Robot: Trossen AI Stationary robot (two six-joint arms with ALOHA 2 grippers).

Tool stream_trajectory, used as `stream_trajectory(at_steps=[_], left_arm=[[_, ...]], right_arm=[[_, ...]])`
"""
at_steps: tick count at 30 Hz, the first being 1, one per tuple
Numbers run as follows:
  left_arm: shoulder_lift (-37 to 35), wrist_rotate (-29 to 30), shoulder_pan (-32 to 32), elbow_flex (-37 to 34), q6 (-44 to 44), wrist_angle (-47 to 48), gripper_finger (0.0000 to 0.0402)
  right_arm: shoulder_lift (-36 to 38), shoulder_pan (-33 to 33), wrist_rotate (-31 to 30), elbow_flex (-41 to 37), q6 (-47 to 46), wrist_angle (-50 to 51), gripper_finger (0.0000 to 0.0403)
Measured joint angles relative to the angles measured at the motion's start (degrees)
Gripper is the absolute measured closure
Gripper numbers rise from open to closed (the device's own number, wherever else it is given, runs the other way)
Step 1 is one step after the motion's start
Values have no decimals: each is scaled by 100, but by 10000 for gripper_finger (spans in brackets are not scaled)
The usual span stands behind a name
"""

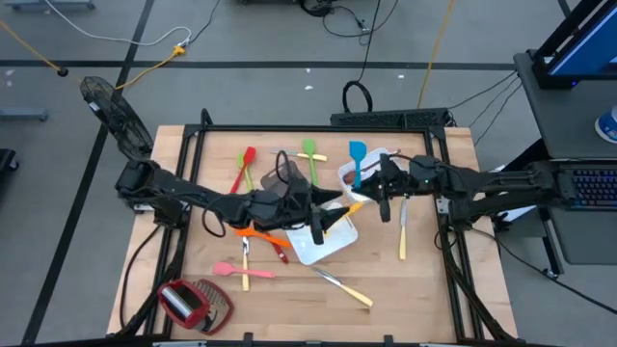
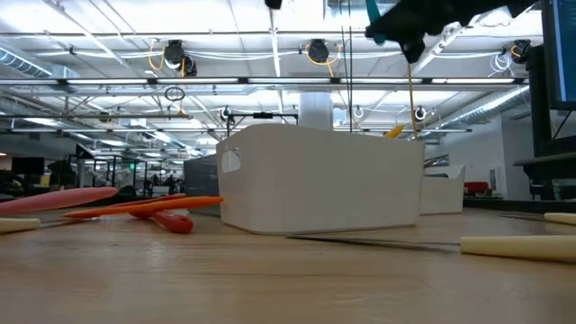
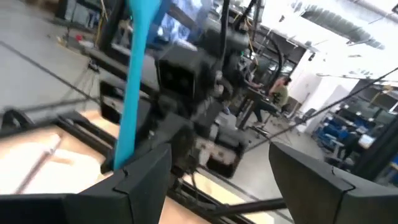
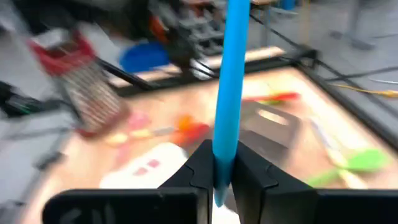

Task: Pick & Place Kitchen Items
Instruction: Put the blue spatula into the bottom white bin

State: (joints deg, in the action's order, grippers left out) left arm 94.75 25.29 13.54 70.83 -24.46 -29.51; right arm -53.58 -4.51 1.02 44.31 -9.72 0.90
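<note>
Right pincer point(image 4: 214, 180) is seen pinched on the handle of a light-blue plastic spatula point(image 4: 229, 87), held upright above the wooden bench point(image 1: 434, 289) beside the white rectangular tray point(image 1: 323, 246). Left pincer point(image 3: 221, 177) is spread wide with nothing between its fingers point(image 3: 140, 180), facing the spatula over the tray.

The middle of the wooden table point(image 1: 424, 289) is crowded: a white tray point(image 1: 323, 241) sits there with the left gripper point(image 1: 333, 214) over it, fingers spread, and the right gripper point(image 1: 371, 188) just beside it, clamped on a blue spatula point(image 1: 358, 159). Left of the tray, an orange spatula point(image 1: 258, 233), a pink spoon point(image 1: 231, 270) and a red-and-mesh tool point(image 1: 193, 301) clutter the surface. Bare wood lies open along the near right corner, past a pale-handled knife point(image 1: 347, 286).
</note>
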Motion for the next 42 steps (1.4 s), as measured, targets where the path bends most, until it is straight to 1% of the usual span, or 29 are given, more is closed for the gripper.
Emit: stream_trajectory(at_steps=[2, 5, 9, 15, 18, 21, 23, 26, 29, 32, 37, 42], left_arm=[[-178, -47, 46, 0, 301, 305, 128], [-442, 89, 104, 0, 87, 774, 126], [-756, 459, 118, 0, -138, 1261, 128], [-1079, 720, 123, 0, -69, 1602, 124], [-1155, 768, 117, 4, -4, 1696, 123], [-1231, 827, 111, 0, -16, 2002, 123], [-1260, 834, 105, 0, -180, 2104, 123], [-1252, 932, 85, 0, -352, 2295, 123], [-1244, 934, 69, 0, -474, 2404, 123], [-1253, 934, 31, 0, -548, 2501, 123], [-1249, 949, -53, 0, -240, 2524, 123], [-1309, 945, -143, 0, -67, 2611, 123]], right_arm=[[123, -4, -383, 0, 280, 399, 379], [278, 36, -972, 0, 692, 916, 379], [309, 172, -1784, 0, 1442, 1481, 379], [116, 487, -3218, 0, 2881, 1935, 379], [-34, 618, -3824, 0, 3437, 2042, 379], [-198, 687, -4341, 0, 3902, 2047, 379], [-284, 717, -4762, 0, 4337, 2023, 379], [-443, 747, -5538, 0, 5264, 1896, 379], [-586, 765, -6193, 3, 6458, 1537, 379], [-739, 785, -6573, 7, 7634, 1061, 379], [-918, 888, -6844, 7, 9089, 190, 379], [-1082, 1143, -6877, 7, 10284, -203, 379]])
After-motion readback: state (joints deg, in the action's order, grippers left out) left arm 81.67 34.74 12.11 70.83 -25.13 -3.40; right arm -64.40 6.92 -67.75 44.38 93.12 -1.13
